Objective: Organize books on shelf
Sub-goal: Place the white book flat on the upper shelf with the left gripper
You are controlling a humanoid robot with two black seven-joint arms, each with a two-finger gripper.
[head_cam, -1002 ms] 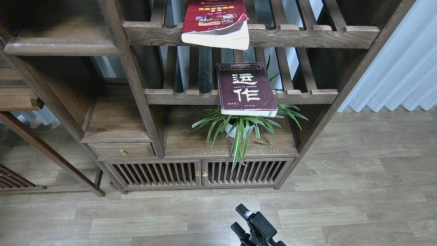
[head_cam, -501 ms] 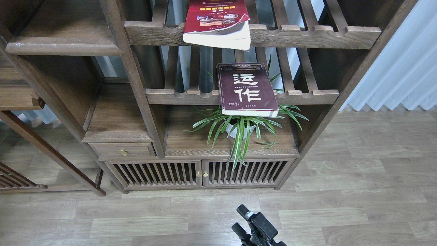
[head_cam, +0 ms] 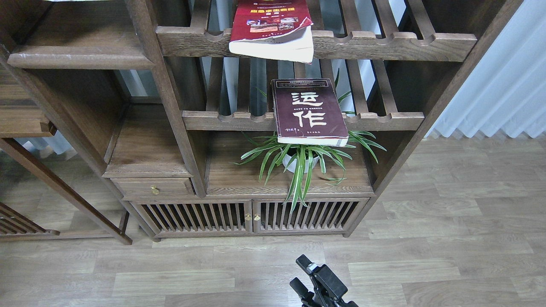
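The bright red book (head_cam: pixel 269 20) lies flat on the upper slatted rack, its pages hanging over the notched front rail. The dark maroon book (head_cam: pixel 308 108) with two white characters lies flat on the lower slatted rack and overhangs its rail above a plant. The pale book is out of view but for a thin edge at the top left. The shelf (head_cam: pixel 81 57), a solid dark-brown board with a scuffed pale edge, is at the upper left with nothing visible on it. My right gripper (head_cam: pixel 302 273) is low over the floor at the bottom centre, far from the books, open and empty. My left gripper is not in view.
A spider plant in a white pot (head_cam: pixel 300 162) stands on the cabinet top under the maroon book. An upright post (head_cam: pixel 168 102) separates the left bays from the racks. A small drawer (head_cam: pixel 153 187) and slatted doors (head_cam: pixel 249 216) are below. A white curtain (head_cam: pixel 503 85) hangs on the right.
The view has shifted very slightly. The books on the racks and the right gripper keep their places.
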